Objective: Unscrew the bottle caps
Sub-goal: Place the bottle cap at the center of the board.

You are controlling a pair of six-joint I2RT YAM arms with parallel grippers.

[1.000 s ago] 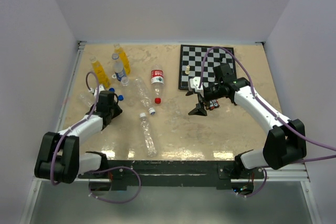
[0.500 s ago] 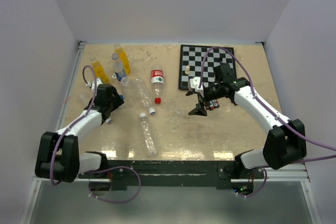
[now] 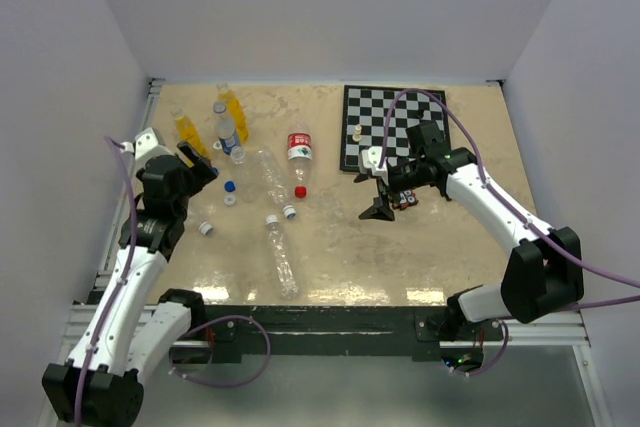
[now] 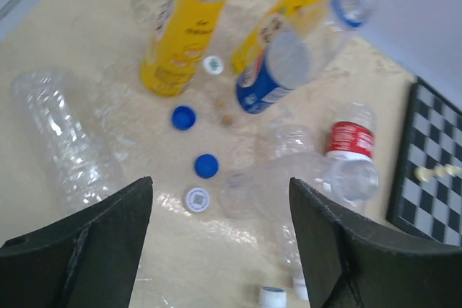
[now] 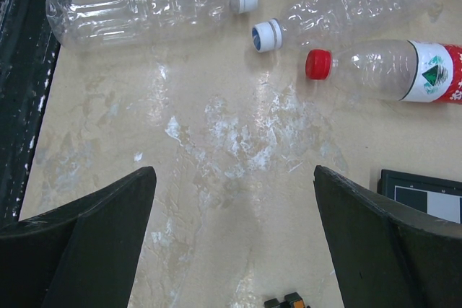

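Our left hand and right hand both gape apart and empty, and a careless reach could topple the standing orange-yellow plastic bottle or scatter the loose blue ribbed caps.

The left arm is rising from its base and reaching forward along its own side, its wrist tipping downward. The left gripper is hanging in the air, its dark fingers standing wide apart and holding nothing between them. The right arm is stretching forward and bending inward toward the middle with its wrist pointing down, while the right gripper is hovering low, its fingers likewise standing wide apart and gripping nothing.
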